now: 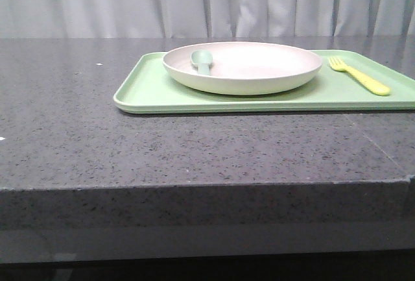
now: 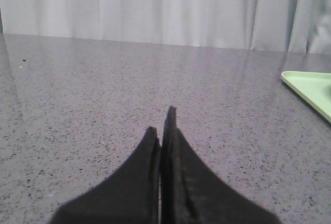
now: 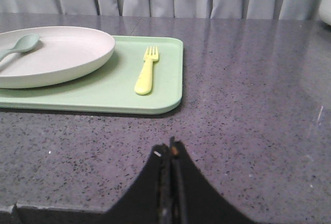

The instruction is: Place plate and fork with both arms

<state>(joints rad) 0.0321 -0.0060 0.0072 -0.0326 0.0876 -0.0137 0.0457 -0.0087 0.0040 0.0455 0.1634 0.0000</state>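
Surface: a dark grey speckled stone table (image 1: 194, 151) with a thick near edge; small white flecks lie on its left part.
Room: a pale pleated curtain (image 1: 207, 2) hangs along the far side of the table.
Left gripper (image 2: 161, 123): its black fingers are pressed together with nothing between them, low over bare table, the tray's corner far off to its right.
Right gripper (image 3: 169, 151): its fingers are also closed tight and hold nothing, over the table near its near edge, just near of the tray's right corner.
Tray (image 1: 149, 89): light green, rectangular, flat on the table toward the right and far side; it carries the plate and the fork.
Plate (image 1: 259, 67): cream, round and shallow, resting on the left-middle of the tray.
Spoon (image 1: 202, 60): pale grey-green, lying inside the plate at its left, bowl toward the far side.
Fork (image 1: 360, 76): bright yellow, flat on the tray to the right of the plate and apart from it, tines pointing far.
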